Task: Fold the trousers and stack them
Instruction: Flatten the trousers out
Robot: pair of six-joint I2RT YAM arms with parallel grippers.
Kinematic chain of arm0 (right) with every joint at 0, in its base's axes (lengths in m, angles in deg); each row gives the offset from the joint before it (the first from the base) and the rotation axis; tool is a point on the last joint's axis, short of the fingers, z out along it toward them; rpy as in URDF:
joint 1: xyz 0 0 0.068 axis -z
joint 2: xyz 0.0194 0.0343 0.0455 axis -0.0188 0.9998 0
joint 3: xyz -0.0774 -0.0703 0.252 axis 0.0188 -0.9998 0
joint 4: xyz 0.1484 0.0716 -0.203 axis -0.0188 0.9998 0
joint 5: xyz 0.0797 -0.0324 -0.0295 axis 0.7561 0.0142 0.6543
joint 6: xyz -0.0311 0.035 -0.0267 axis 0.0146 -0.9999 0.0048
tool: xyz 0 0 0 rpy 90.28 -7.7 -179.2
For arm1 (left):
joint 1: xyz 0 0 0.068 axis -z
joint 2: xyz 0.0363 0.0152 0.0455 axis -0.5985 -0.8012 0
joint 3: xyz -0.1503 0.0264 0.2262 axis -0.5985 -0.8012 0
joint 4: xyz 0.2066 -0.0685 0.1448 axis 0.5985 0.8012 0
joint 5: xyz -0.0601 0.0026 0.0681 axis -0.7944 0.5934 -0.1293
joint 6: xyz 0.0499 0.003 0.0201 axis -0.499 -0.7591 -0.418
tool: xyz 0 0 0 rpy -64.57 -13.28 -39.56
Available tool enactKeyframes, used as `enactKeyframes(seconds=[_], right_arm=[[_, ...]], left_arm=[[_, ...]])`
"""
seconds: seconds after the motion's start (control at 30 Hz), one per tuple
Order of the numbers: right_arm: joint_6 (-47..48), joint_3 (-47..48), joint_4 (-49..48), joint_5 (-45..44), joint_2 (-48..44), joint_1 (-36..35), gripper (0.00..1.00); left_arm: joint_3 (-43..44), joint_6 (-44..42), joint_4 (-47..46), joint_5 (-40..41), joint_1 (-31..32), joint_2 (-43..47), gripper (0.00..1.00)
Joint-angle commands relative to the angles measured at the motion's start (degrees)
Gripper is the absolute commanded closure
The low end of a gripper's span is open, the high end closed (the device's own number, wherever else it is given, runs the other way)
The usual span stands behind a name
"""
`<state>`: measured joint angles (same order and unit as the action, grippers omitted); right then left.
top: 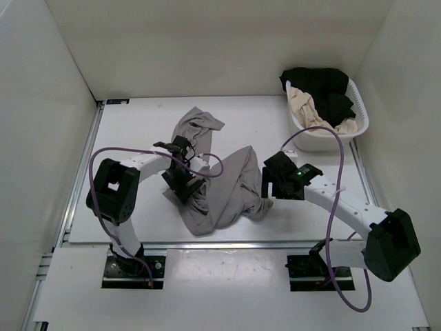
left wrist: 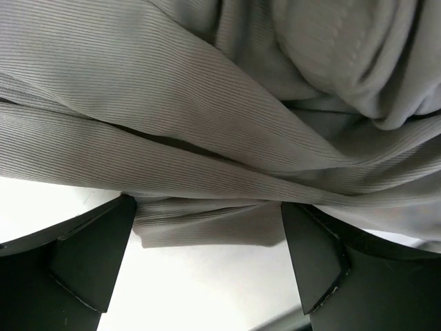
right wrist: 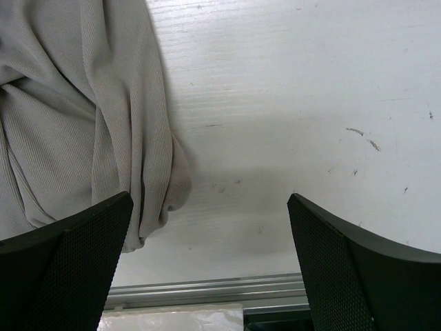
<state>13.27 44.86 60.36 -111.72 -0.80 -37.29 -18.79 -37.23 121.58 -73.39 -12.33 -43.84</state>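
The taupe-grey trousers (top: 227, 186) lie crumpled in a heap across the middle of the white table, one end reaching back to the far centre. My left gripper (top: 182, 183) sits at the heap's left side. In the left wrist view it (left wrist: 207, 227) is open, a folded fabric edge (left wrist: 207, 224) lying between the wide-apart fingers, not clamped. My right gripper (top: 269, 183) sits at the heap's right edge. In the right wrist view it (right wrist: 210, 207) is open and empty over bare table, with the trousers (right wrist: 76, 124) beside its left finger (right wrist: 69, 269).
A white basket (top: 324, 140) stands at the back right, holding a black garment (top: 320, 86) and a beige-cream garment (top: 303, 105). The table's metal front rail (right wrist: 207, 289) runs just below the right gripper. White walls enclose the table on three sides.
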Motion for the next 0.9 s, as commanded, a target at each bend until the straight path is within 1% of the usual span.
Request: enactKeyframes(seconds=[0.0, 0.1, 0.13, 0.2, 0.3, 0.33, 0.37, 0.4, 0.43, 0.47, 0.5, 0.53, 0.57, 0.6, 0.63, 0.67, 0.7, 0.77, 0.8, 0.83, 0.87], right_arm=[[-1.5, 2.3, 0.9, -2.3, 0.5, -0.6, 0.02], [-2.0, 2.3, 2.1, -3.5, 0.5, -1.2, 0.02], [-2.0, 2.9, 2.1, -4.0, 0.5, -1.2, 0.02], [-2.0, 2.9, 3.1, -4.7, 0.5, -1.7, 0.02], [-2.5, 4.0, 3.6, -7.0, 0.5, -2.2, 0.03], [-3.0, 4.0, 4.2, -7.8, 0.5, -2.9, 0.03], [-3.0, 5.3, 4.9, -8.8, 0.5, -3.7, 0.03], [-3.0, 5.9, 5.5, -9.9, 0.5, -3.7, 0.03], [-3.0, 6.7, 6.2, -12.4, 0.5, -4.6, 0.03], [-3.0, 8.3, 7.8, -13.9, 0.5, -5.5, 0.03], [-3.0, 9.1, 8.5, -15.3, 0.5, -6.0, 0.03], [-2.2, 9.7, 8.5, -16.5, 0.5, -6.9, 0.03], [-1.6, 10.2, 9.2, -18.3, 0.5, -6.9, 0.03], [-1.0, 10.2, 9.2, -19.2, 0.5, -7.6, 0.03], [-0.5, 11.0, 9.8, -20.1, 1.1, -8.2, 0.03], [0.3, 11.8, 10.6, -21.0, 1.1, -8.2, 0.03], [0.3, 11.8, 10.6, -21.8, 1.7, -8.8, 0.03], [0.9, 13.5, 11.3, -23.8, 2.2, -8.8, 0.03], [1.6, 13.5, 11.8, -24.4, 2.2, -9.5, 0.03], [2.3, 14.2, 11.8, -24.9, 2.2, -9.5, 0.03], [2.3, 15.0, 11.8, -26.2, 2.2, -10.1, 0.03]], left_arm=[[-3.3, 3.4, 4.5, -15.5, -2.5, -14.5, 0.00], [-2.7, 1.9, 5.8, -22.7, -3.2, -13.3, 0.00], [-2.7, 1.3, 5.8, -23.7, -3.2, -12.5, 0.00], [-1.8, 1.3, 5.8, -22.9, -3.2, -10.6, 0.00], [1.3, 2.6, 5.8, -16.1, -3.2, -4.6, 0.00], [3.7, 2.6, 5.0, -13.9, -2.5, -2.3, 0.00], [5.4, 3.2, 3.5, -10.9, -2.0, 3.1, 0.00], [7.1, 1.9, 2.5, -5.6, -1.5, 6.4, 0.00], [11.0, 0.3, 1.5, -3.8, -0.6, 10.1, 0.00], [13.2, -0.9, -2.6, -1.6, -0.6, 18.1, 0.00], [15.6, -2.4, -4.8, 0.0, 0.0, 21.8, 0.00], [18.1, -7.4, -6.9, -0.8, 0.0, 25.1, 0.00], [25.2, -9.2, -8.2, -1.8, 0.0, 28.1, 0.00], [30.5, -9.8, -8.2, -1.8, 0.0, 27.6, 0.00], [36.1, -7.8, -6.9, -0.8, 0.0, 26.6, 0.00], [46.7, -7.1, -5.5, -0.8, 0.0, 24.5, 0.00], [50.8, -6.6, -4.6, -0.8, 0.0, 24.5, 0.00], [55.9, -5.7, -4.6, -4.5, 0.0, 25.0, 0.00], [56.9, -7.8, -4.6, -7.6, 0.0, 27.8, 0.00], [55.7, -13.6, -4.6, -12.9, 0.0, 30.3, 0.00], [48.1, -13.7, -9.4, -13.0, 0.0, 33.1, 0.00]])
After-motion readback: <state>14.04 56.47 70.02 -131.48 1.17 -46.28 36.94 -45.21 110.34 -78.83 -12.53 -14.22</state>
